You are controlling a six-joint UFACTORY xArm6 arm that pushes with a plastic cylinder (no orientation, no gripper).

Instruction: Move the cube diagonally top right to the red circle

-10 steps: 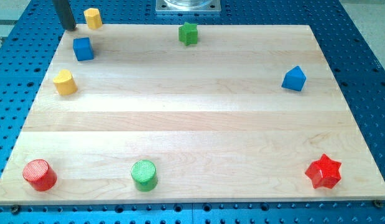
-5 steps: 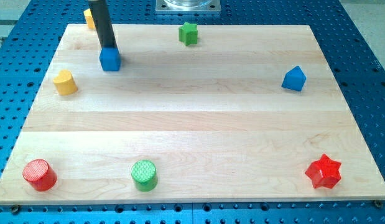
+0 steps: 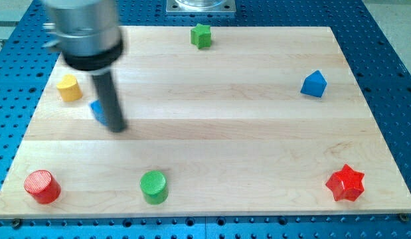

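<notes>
My tip stands on the table, touching the blue cube, which is mostly hidden behind the rod, above the red cylinder.

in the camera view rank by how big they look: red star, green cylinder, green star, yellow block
1. red star
2. green cylinder, close behind it
3. yellow block
4. green star
The first two sit at the view's bottom, perhaps nearer the camera, so true sizes are unsure.

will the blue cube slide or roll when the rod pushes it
The blue cube probably slides: flat faces, smooth wooden board. It may twist, since my tip sits at its right edge, off-centre. It looks small and light, so it should move easily.
</notes>
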